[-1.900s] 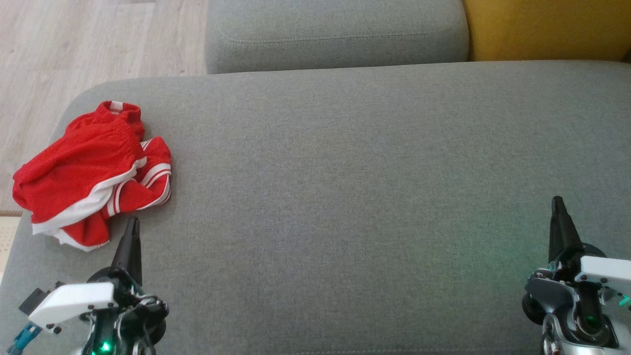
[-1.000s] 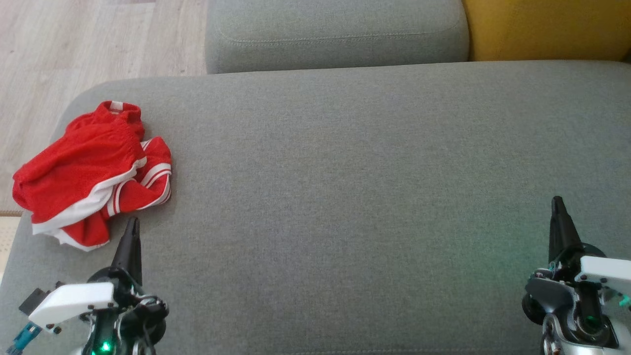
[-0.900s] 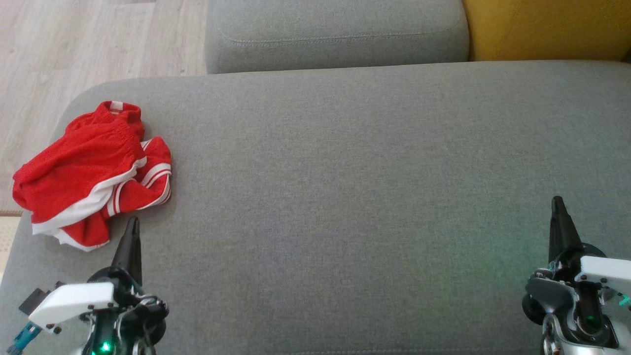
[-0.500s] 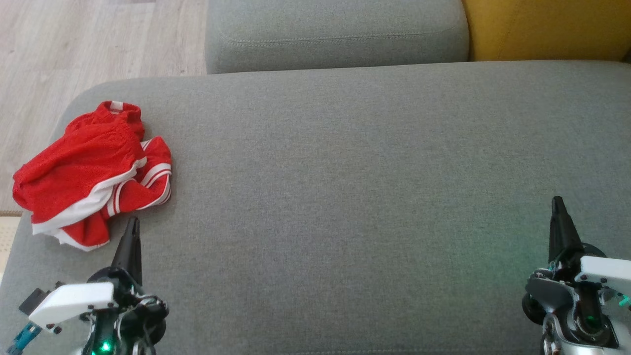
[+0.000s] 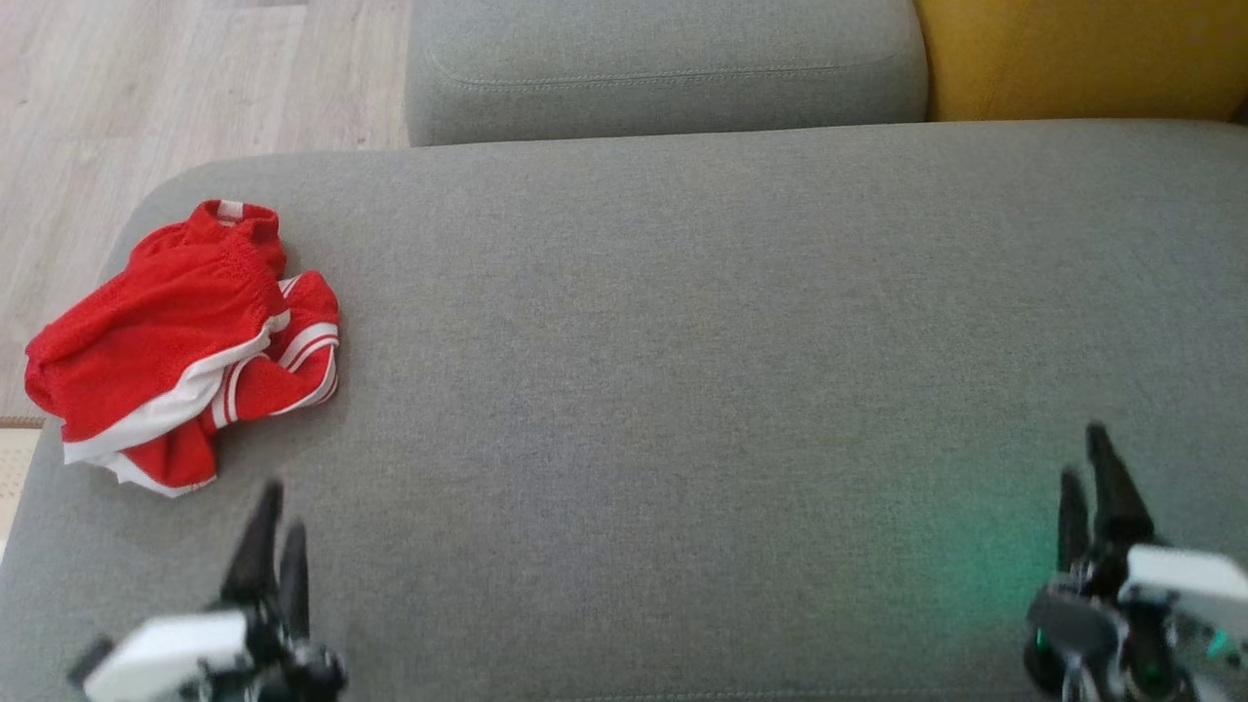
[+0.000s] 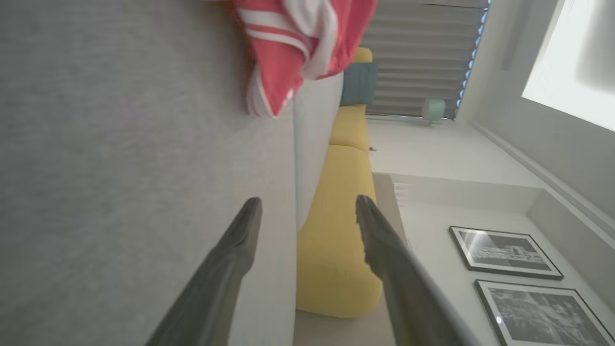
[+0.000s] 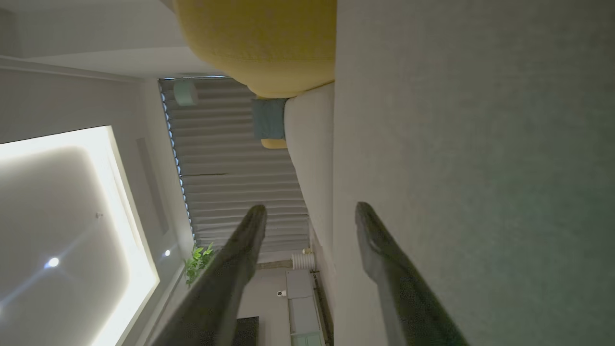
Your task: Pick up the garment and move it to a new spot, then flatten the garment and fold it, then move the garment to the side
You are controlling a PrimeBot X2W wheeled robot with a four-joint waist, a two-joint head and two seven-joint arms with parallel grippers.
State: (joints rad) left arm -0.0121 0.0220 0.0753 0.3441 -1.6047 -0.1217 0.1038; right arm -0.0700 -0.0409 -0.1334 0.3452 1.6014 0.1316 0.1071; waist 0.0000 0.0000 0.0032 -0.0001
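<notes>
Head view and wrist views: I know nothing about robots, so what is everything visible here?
garment: one, red with white trim, crumpled at the left end of the seat cushion
seat cushion: one, grey, across the middle of the head view
smaller cushion: one, grey, beyond the seat cushion
yellow cushion: one, yellow, far right corner
floor: one, pale wood, far left
framed pictures: two, black frames, on a wall in the left wrist view
left end effector: one, dark fingers, open, near the garment, not touching
right end effector: one, dark fingers, open, above the seat cushion's right side

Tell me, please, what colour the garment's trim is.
White, on the crumpled red mesh garment; clearest in the head view.
</notes>
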